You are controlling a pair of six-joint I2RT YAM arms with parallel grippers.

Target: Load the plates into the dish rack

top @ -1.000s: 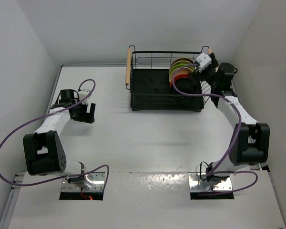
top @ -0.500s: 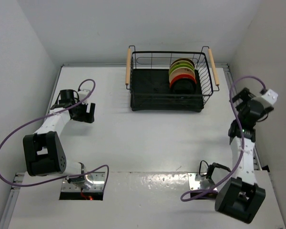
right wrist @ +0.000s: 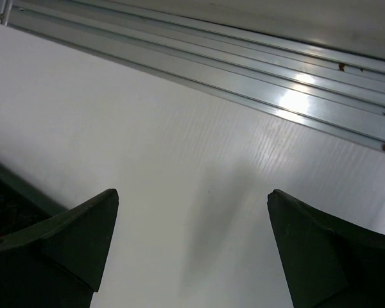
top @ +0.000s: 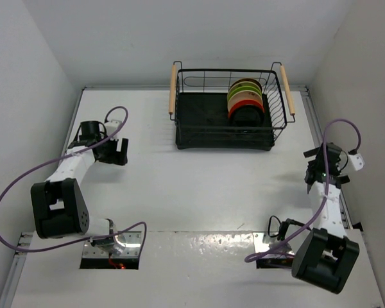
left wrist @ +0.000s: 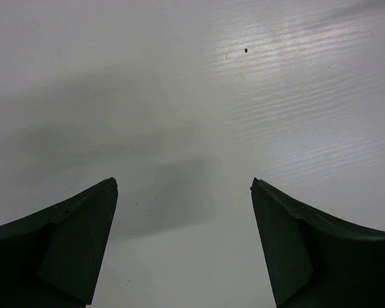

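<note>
The plates (top: pixel 246 101) are stood on edge at the right end of the dish rack (top: pixel 224 140), judged for wire support; the left fingers (left wrist: pixel 77 244) and right fingers (right wrist: pixel 64 247) are held open, empty, over the counter (top: pixel 199 186).

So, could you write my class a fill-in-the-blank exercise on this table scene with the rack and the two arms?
The plates stand on edge in the ___ half of the dish rack.
The row's nearest plate is glossy ___.
The left gripper has its jaws ___, with nothing between them.
The rack's two handles are light ___.
Missing words: right; black; open; wood.
</note>
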